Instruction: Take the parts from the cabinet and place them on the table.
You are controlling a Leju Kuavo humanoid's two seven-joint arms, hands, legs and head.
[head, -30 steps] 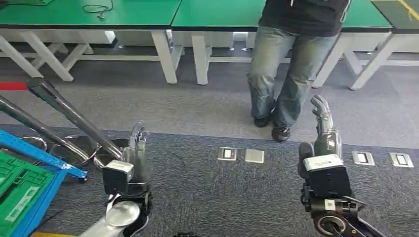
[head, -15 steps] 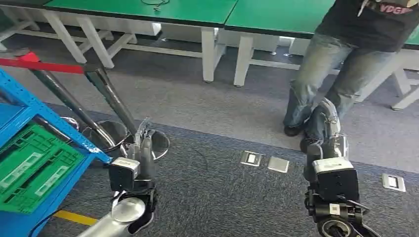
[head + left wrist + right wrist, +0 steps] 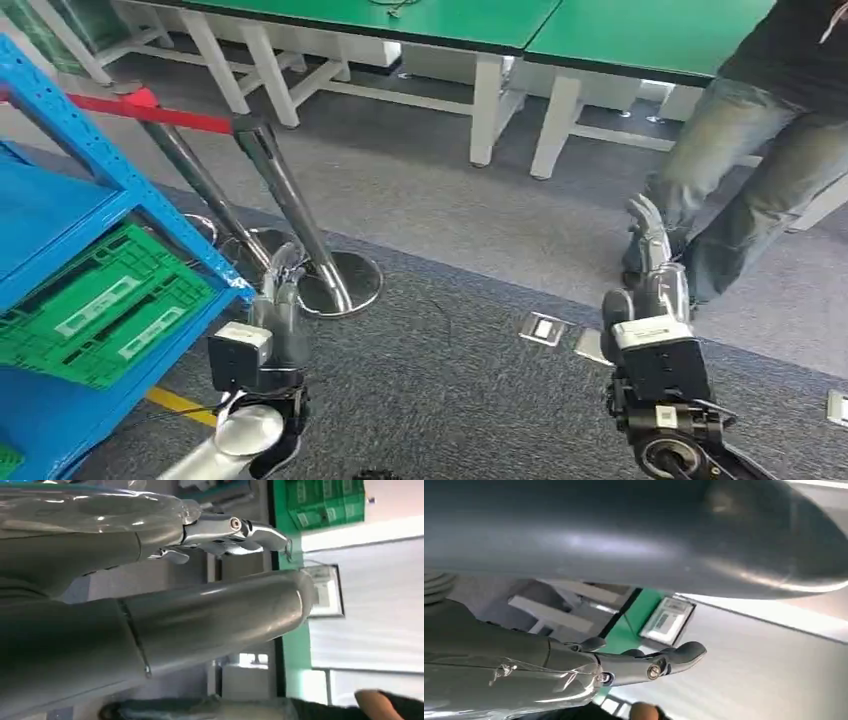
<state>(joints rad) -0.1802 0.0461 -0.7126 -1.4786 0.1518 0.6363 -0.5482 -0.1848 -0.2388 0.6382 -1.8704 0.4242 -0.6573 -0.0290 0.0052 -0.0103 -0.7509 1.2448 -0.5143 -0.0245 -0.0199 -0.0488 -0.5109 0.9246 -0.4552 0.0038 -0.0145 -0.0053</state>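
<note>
Both hands are raised over the grey carpet, fingers loosely extended and empty — left hand point(image 3: 277, 300), right hand point(image 3: 652, 262). The blue cabinet point(image 3: 60, 130) stands at the left, a green crate point(image 3: 100, 305) on its shelf. Green-topped tables point(image 3: 560, 25) stand far — a person's legs point(image 3: 745, 175) beside them.

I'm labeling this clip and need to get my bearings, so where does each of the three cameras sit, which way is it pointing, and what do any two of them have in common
Head view: high on the body, looking forward and down at the carpet, the blue cabinet and green tables; both arms rise from below, left hand, right hand.
Left wrist view: behind the left hand, turned on its side, facing a green table edge.
Right wrist view: behind the right hand, facing a green table.
Shared: all three catch the green tables; both hands hold nothing.
</note>
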